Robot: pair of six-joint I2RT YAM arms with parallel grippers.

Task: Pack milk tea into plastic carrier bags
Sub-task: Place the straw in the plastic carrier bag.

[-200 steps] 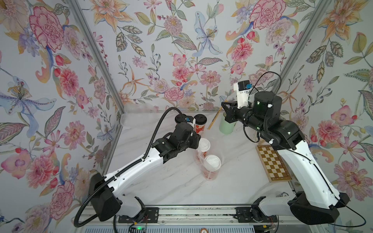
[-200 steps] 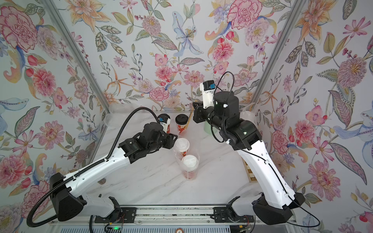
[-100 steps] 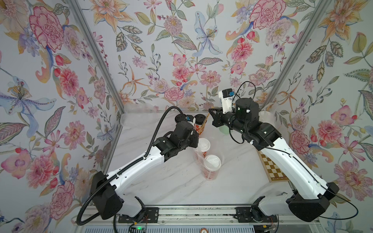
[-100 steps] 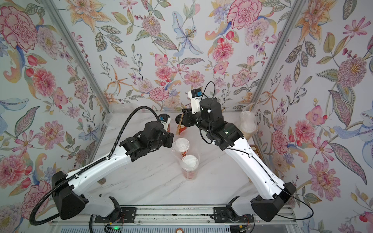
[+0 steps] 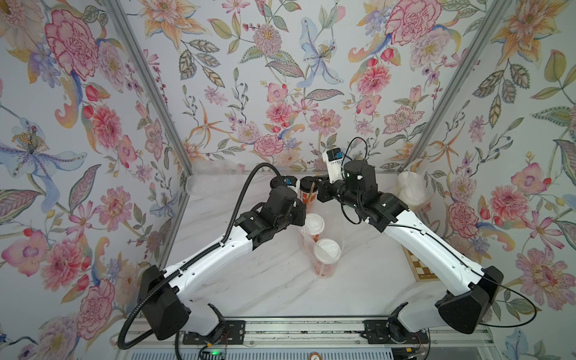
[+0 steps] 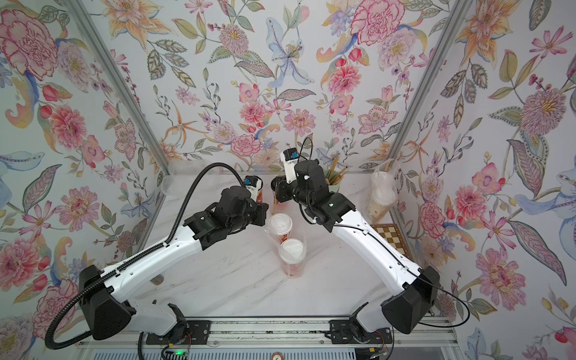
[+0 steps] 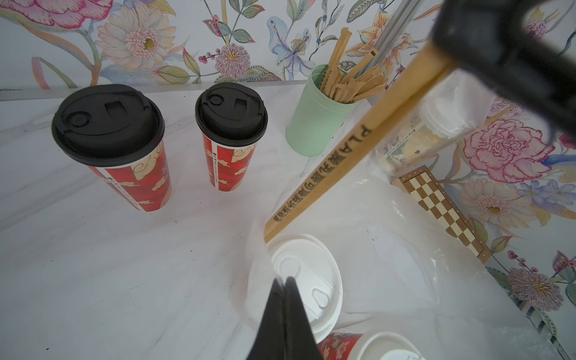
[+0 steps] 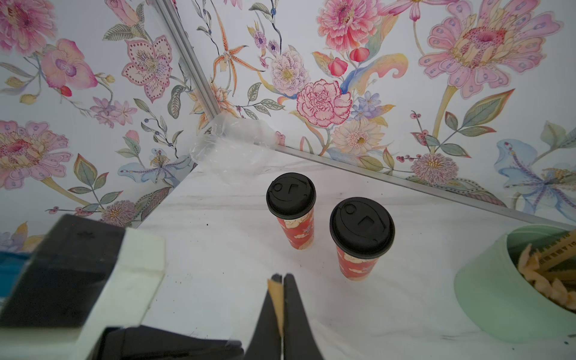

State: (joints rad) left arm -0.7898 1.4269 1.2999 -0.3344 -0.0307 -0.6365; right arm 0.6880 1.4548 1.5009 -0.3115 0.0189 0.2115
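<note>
- The left gripper [image 7: 285, 286] is pinched together over a white lid, at the edge of the clear bag [image 5: 304, 241]. I cannot tell if it holds plastic.
- The right gripper [image 8: 279, 290] is clamped on a brown straw [image 7: 343, 149]. The straw's low end is just by that lid.
- Two white-lid cups [image 5: 314, 223] stand in the bag, mid desk [image 5: 265, 280].
- Two black-lid cups [image 7: 107, 124] stand at the back, near a green cup [image 7: 314, 127].

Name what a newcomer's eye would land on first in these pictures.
The flowered wallpaper all around shouts first. Next, two white-lidded red cups stand in a clear bag at the centre. Near them the right fingers pinch a brown wrapped straw.
</note>
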